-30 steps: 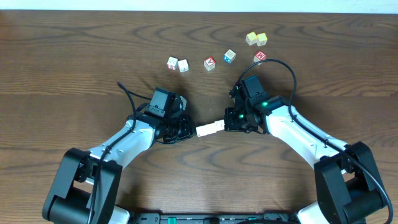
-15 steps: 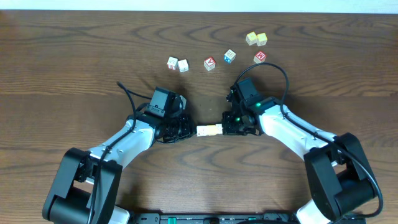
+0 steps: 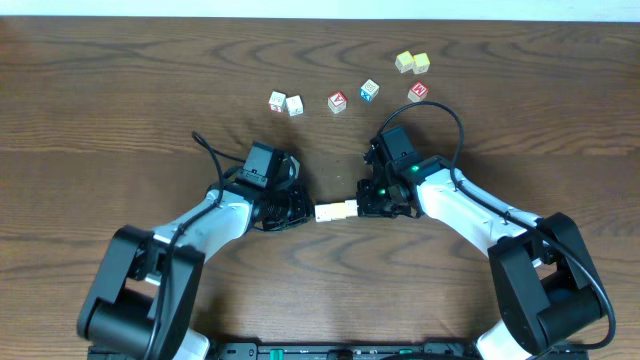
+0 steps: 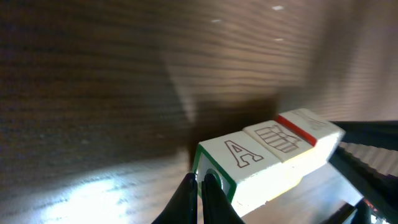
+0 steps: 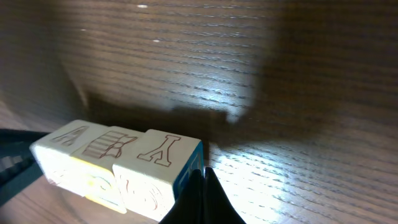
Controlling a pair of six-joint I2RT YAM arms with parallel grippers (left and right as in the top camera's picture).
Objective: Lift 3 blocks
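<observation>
Three blocks (image 3: 337, 210) pinned end-to-end between left hand (image 4: 200, 186), right hand (image 5: 200, 182); both closed, nothing inside. Watch your squeeze: slack or skew, row buckles onto table (image 3: 120, 100).

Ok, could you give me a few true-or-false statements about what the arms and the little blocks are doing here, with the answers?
1. Three blocks form a row between the left pincer and the right pincer. True.
2. Both pincers are wide open. False: both are shut, one at each end of the row.
3. The row holds the only cubes here. False: seven more cubes lie farther back on the table.
4. The end block by the left pincer shows a letter A. True.
</observation>
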